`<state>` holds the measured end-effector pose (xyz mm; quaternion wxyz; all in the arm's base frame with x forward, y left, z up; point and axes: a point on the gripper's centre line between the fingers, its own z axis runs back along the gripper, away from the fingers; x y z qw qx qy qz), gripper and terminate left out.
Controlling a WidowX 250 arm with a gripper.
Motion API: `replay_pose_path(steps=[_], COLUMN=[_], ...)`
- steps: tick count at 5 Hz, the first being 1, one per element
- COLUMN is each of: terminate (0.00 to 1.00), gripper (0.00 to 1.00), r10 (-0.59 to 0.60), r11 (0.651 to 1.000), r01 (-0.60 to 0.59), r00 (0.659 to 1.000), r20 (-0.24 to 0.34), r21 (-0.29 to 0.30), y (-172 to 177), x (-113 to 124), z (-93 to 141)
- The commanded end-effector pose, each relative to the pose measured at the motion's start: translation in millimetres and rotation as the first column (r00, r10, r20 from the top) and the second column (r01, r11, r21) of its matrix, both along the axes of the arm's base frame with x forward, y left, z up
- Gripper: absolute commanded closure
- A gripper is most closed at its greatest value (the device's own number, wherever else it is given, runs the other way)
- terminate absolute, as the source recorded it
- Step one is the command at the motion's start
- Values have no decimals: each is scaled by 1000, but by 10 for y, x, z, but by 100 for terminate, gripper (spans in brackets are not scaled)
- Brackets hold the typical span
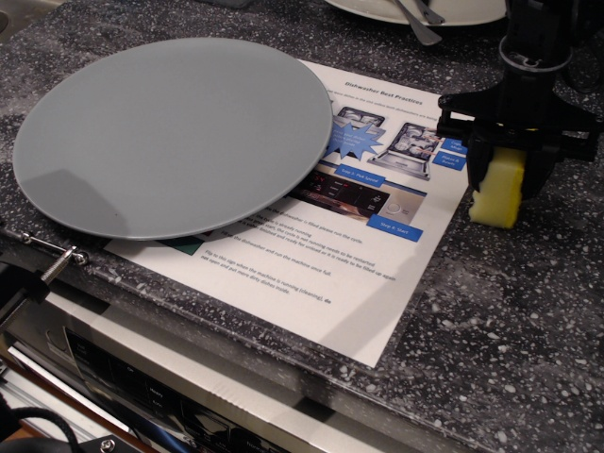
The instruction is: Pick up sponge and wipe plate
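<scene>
My claw [510, 179] is clamped on the sponge [498, 193], a thick bright yellow foam block pinched narrow, standing on the dark speckled counter [510, 311] beside the paper sheet [349, 255], apart from the plate [175, 132]

Speckled dark stone counter [491, 321], dishwasher [142, 377] beneath

The arm comes in from about one o'clock at the upper right edge of the view, its dark wrist column standing close to vertical. Beneath it a wide black crossbar runs nearly level, tilted slightly down toward three o'clock. The gripper [508, 175] hangs from this bar, pointing straight down toward six o'clock. Its two black fingers [479, 162] are drawn in and pressed against opposite sides of the sponge [497, 192], clamping it between them.
</scene>
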<state>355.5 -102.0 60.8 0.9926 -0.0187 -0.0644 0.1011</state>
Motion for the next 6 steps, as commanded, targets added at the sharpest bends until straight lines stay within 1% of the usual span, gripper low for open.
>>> replay_pose_path(steps=[1, 2, 3, 4, 5, 6], terminate=[0, 0, 0, 0, 0, 0], gripper=[100, 100, 100, 100, 100, 100], r10=[3, -20, -67, -134, -176, -190], r11=[995, 992, 995, 990, 984, 982], r01=[3, 27, 73, 136, 177, 189], r00=[998, 998, 994, 988, 983, 980], r20=[64, 61, 90, 73, 61, 55], r21=[-97, -120, -73, -30, -14, 22], y=[429, 877, 1286, 1616, 1761, 1777], x=[-134, -406, -643, -800, -864, -850], z=[682, 680, 476, 406, 347, 144])
